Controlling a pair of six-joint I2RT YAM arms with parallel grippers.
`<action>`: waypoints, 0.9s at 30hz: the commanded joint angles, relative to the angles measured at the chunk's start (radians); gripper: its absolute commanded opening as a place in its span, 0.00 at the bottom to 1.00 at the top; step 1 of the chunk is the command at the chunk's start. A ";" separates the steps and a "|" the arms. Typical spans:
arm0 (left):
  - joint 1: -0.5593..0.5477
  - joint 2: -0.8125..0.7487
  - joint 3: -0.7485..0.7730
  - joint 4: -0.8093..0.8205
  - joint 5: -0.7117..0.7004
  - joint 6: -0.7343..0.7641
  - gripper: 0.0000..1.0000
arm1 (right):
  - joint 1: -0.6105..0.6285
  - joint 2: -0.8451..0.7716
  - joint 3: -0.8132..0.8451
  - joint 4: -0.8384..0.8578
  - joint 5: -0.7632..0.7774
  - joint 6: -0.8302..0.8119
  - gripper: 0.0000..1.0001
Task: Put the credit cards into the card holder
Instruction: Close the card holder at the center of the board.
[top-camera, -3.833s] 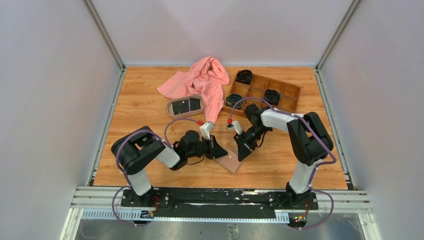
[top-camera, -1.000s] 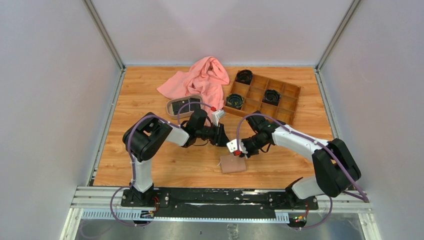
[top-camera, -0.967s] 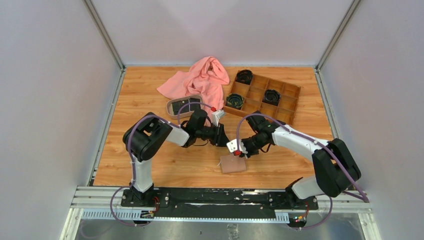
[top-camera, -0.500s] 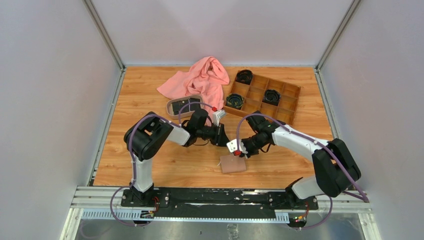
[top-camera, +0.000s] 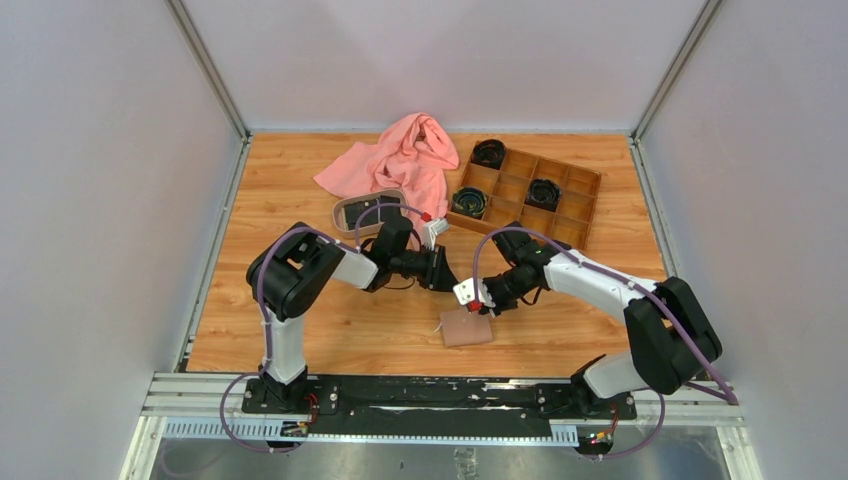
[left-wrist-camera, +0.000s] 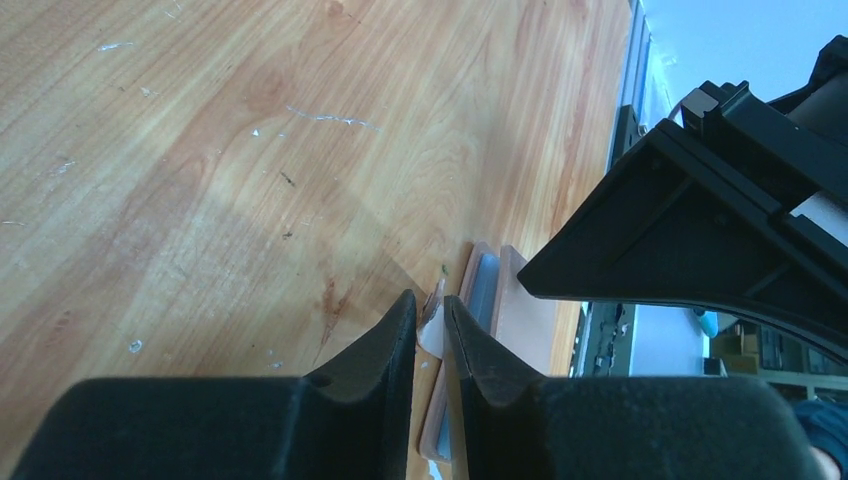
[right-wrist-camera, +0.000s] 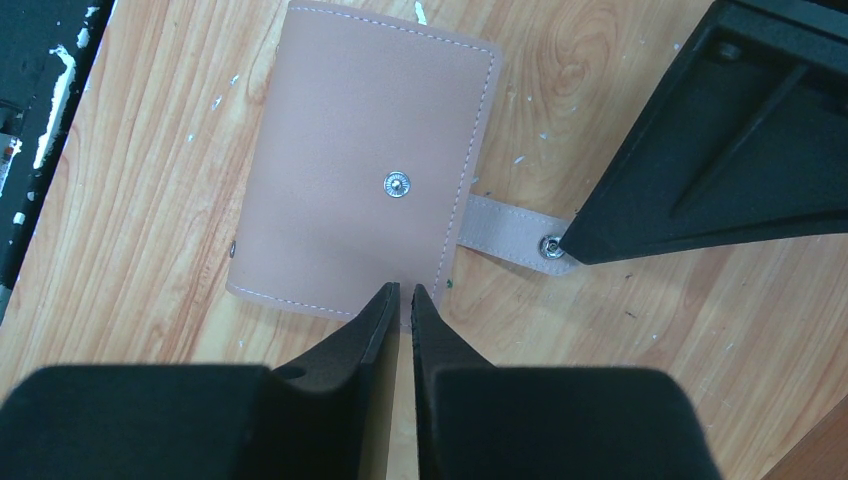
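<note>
Two pairs of jaws, both narrow, meet at the closed card holder (right-wrist-camera: 360, 180), at 6 o'clock on the worktop (top-camera: 300, 330). The left gripper (left-wrist-camera: 430, 305) is by its strap (right-wrist-camera: 505, 238) and the right gripper (right-wrist-camera: 403, 292) at its edge (whether either pinches, I cannot tell). The step seems to be opening it, which needs the cover lifted. The credit cards (top-camera: 368, 211) wait at 11 o'clock.

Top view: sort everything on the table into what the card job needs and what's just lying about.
Part of the job:
- card holder, closed, near the front edge
- credit cards, dark, lying in the oval tray

Just lying about:
- pink cloth, crumpled at the back
- wooden compartment box
- black round items in that box
</note>
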 joint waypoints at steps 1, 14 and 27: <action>0.006 0.020 0.014 -0.007 0.031 -0.005 0.19 | 0.015 0.009 0.007 -0.027 -0.001 0.000 0.12; 0.006 0.041 0.026 -0.007 0.045 -0.010 0.00 | 0.015 0.009 0.007 -0.027 0.000 0.000 0.12; -0.035 -0.208 -0.122 -0.007 0.003 0.107 0.00 | 0.042 0.031 0.019 -0.030 -0.015 0.037 0.12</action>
